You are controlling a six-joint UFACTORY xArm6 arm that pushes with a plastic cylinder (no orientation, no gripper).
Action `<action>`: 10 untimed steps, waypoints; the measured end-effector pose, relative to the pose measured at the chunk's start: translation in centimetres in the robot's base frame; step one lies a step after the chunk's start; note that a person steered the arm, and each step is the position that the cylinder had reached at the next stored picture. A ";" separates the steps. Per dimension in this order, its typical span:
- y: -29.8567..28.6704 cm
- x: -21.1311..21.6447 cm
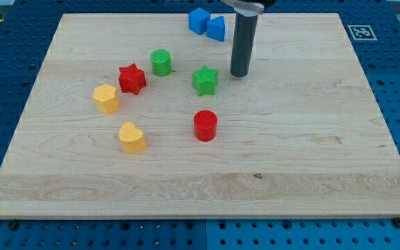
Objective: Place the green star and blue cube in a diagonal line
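Pushing is all you have here: there are no fingers to open or clench, only my tip (pixel 239 73), resting on the wooden board (pixel 311 139) just to the view's right of the green star (pixel 205 80), apart from it. The blue cube (pixel 198 19) sits near the view's top edge, touching a blue triangular block (pixel 216 28). Nudge the star in short strokes through its centre so it doesn't spin toward the red cylinder (pixel 205 126) below.

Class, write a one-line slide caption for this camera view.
My tip rests on the wooden board just right of the green star, with the blue cube near the top edge.
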State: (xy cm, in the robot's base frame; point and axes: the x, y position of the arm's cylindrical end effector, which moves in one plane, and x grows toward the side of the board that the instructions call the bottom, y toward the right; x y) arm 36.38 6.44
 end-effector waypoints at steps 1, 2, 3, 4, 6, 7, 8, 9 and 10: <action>-2.5 0.0; -4.2 0.0; -4.2 0.0; -4.2 0.9; -4.8 4.8; -6.7 5.5; -7.5 6.1; -7.5 6.1; -7.0 3.7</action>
State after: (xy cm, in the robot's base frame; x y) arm 40.03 -0.57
